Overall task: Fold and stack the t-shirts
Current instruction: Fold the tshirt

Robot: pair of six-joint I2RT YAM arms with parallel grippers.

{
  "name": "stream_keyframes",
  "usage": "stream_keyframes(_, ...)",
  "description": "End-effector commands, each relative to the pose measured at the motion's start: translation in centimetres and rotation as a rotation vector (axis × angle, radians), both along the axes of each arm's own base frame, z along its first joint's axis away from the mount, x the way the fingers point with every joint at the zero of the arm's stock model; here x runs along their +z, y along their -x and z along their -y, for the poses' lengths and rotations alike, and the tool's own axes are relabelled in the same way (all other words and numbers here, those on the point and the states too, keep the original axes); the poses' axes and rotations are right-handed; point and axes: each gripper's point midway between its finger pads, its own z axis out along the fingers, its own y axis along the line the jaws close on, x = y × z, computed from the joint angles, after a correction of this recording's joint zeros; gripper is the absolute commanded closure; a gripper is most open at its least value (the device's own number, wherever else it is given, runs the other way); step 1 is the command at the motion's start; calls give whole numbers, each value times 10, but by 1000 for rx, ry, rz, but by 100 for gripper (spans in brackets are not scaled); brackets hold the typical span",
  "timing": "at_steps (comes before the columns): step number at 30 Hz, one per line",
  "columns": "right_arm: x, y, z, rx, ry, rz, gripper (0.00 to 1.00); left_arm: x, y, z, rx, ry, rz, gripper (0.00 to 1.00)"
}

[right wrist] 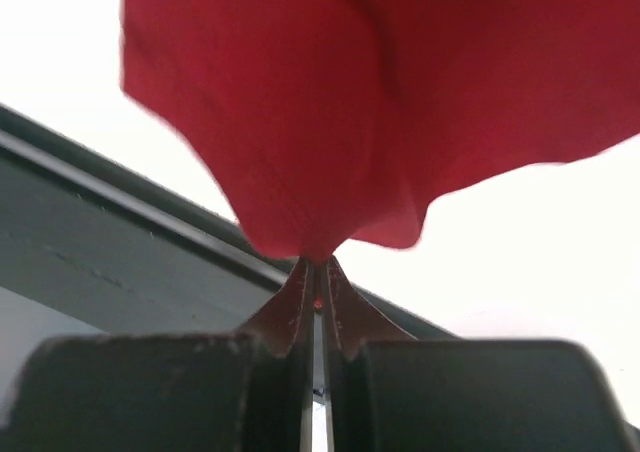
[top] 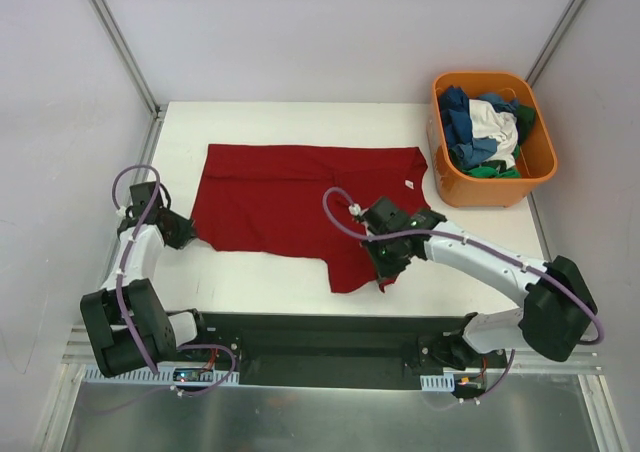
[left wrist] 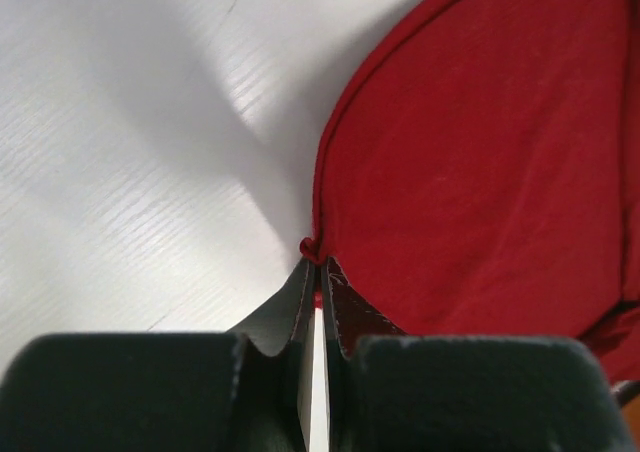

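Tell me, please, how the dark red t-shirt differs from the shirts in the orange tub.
The dark red t-shirt lies mostly spread on the table; the tub shirts sit bunched in the orange tub. It is one plain colour; they are blue, white and green. The left gripper and right gripper pinch its edges; nothing touches the tub shirts. All are soft cloth.

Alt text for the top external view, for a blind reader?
Two grippers pinch a dark red t-shirt spread on a white table: left gripper at its near-left corner, right gripper at its near edge. An orange tub of other shirts stands far right.
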Motion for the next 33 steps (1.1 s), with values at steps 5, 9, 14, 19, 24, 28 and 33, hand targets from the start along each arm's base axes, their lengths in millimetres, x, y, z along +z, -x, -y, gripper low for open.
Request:
stream_keyframes(5, 59, -87, 5, -112, -59, 203, 99, 36, -58, 13, -56, 37, 91, 100)
stream_keyframes(9, 69, -122, 12, -156, -28, 245, 99, 52, -81, 10, -57, 32, 131, 100)
stream_keyframes(14, 88, -162, 16, -191, 6, 290, 99, 55, -98, 1, -27, 11, 132, 100)
stream_keyframes(19, 89, -194, 28, -253, 47, 288, 99, 58, -122, -6, -17, 7, 137, 100)
stream_keyframes(24, 94, -224, 34, -300, 32, 294, 100, 62, -146, -7, -32, 31, 153, 100)
stream_keyframes(28, 92, -241, 38, -299, 45, 291, 99, 56, -158, -10, -20, 34, 142, 100)
stream_keyframes(33, 84, -265, 44, -294, 45, 280, 99, 53, -170, -12, -17, 42, 143, 100)
